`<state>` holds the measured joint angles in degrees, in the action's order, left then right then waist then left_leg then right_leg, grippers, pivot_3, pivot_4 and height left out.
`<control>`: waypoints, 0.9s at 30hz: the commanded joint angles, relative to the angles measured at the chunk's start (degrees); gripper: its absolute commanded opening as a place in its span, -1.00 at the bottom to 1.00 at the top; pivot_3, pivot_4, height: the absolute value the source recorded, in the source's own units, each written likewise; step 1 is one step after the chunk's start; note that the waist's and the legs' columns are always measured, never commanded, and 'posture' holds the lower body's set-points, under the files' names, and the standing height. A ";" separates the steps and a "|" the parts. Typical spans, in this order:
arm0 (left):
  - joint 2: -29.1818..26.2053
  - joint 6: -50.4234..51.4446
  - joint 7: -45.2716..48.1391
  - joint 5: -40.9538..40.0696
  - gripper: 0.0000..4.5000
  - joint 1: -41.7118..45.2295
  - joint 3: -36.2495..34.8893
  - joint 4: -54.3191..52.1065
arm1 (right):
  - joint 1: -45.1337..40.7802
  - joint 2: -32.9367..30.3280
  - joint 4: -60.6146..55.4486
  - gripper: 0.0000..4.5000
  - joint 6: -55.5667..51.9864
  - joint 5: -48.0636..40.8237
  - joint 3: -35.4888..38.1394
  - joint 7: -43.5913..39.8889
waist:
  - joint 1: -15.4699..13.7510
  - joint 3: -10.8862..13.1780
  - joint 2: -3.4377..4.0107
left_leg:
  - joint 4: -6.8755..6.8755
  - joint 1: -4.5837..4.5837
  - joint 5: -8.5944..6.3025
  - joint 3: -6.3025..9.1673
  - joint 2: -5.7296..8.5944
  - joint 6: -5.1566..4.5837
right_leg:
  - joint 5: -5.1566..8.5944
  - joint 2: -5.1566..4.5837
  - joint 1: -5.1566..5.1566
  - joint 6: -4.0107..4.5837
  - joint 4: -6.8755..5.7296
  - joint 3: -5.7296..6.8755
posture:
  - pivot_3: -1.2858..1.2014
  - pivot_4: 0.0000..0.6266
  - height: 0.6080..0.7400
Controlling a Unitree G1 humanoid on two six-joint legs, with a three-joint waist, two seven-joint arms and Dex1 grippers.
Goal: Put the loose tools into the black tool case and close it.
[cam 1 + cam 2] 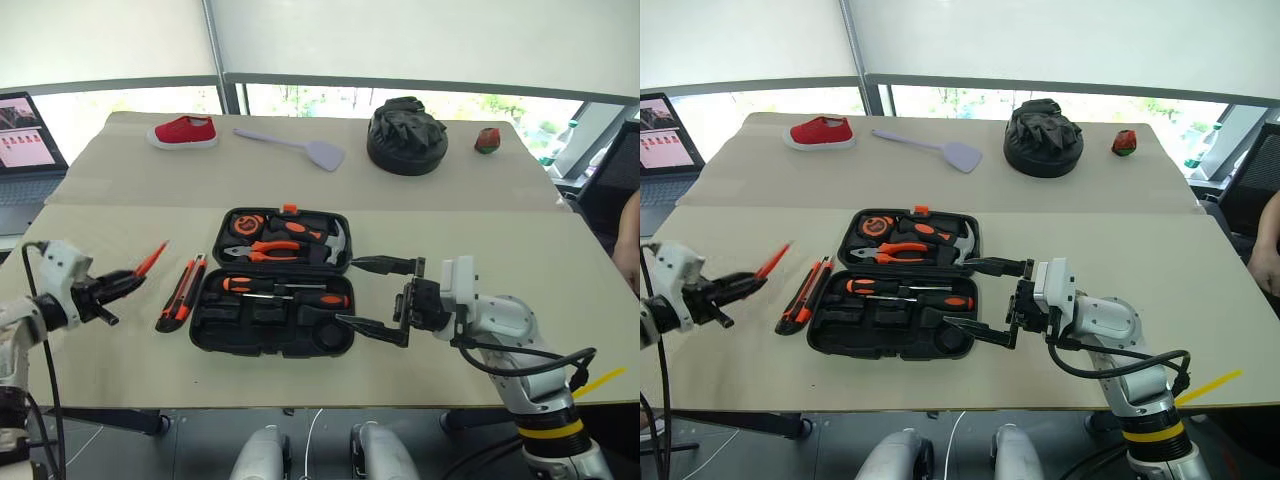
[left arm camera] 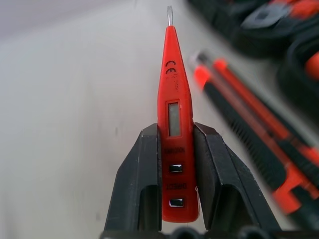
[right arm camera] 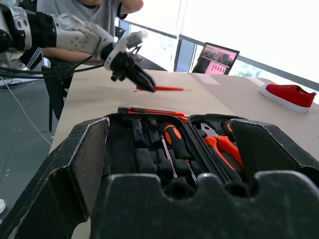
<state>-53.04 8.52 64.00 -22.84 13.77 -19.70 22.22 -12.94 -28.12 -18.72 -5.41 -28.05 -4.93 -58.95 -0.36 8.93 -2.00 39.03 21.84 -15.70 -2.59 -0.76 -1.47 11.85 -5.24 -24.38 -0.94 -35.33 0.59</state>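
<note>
The black tool case [image 1: 212, 330] lies open at the middle of the near table, with two black-and-orange screwdrivers [image 1: 288, 286] in its front half and pliers and a hammer in its back half. Left of the case, my left gripper [image 1: 128, 284] is shut on the slim all-orange screwdriver [image 2: 172, 74], held above the table with its tip toward the case. The orange-and-black utility knife [image 1: 181, 294] lies on the table between that gripper and the case. My right gripper [image 1: 348, 291] stands open at the case's right edge, with nothing between its fingers.
On the far table lie a red shoe [image 1: 183, 131], a lilac spatula [image 1: 300, 147], a round black fabric bundle [image 1: 405, 135] and a small red-and-green object [image 1: 487, 140]. A laptop [image 1: 25, 140] stands at the far left. A person's arm [image 1: 630, 240] shows at the right edge.
</note>
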 commanded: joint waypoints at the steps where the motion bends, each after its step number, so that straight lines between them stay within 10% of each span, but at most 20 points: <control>1: -2.20 -5.84 8.62 -1.20 -0.80 1.53 2.47 -10.07 | -0.73 -1.01 -2.75 1.00 -0.51 -0.80 0.53 -0.25 | -0.02 0.00 0.00 | 0.01 0.02 0.00 0.00 0.00 0.00 | 0.00 0.00 0.00 -0.01 0.01 0.00 | 0.03 -0.52 1.00; 12: -2.44 -15.03 15.33 13.35 -0.80 9.05 22.47 -19.40 | -0.60 -6.02 -5.27 1.00 -10.02 -1.54 -0.65 0.28 | 0.04 0.00 0.00 | 0.10 0.08 0.00 -0.06 0.02 -0.02 | -0.01 0.17 0.02 -0.03 0.04 -0.04 | 0.03 -0.52 1.00; 27: -4.16 -13.69 14.86 21.48 -0.80 11.39 28.27 -15.82 | -0.63 -7.40 -7.54 1.00 -14.79 -0.17 -0.98 2.05 | -0.14 0.00 0.00 | 0.19 0.15 -0.01 -0.01 -0.05 -0.05 | 0.00 0.29 0.00 -0.06 0.04 -0.06 | 0.03 -0.52 1.00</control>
<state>-56.34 -6.76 79.09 -2.69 24.86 8.00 6.99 -12.57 -34.92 -24.38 -19.47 -28.17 -6.49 -57.27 -0.50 8.93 -2.00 39.22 21.99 -15.71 -2.60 -0.81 -1.51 11.84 -4.95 -24.38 -1.00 -35.29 0.54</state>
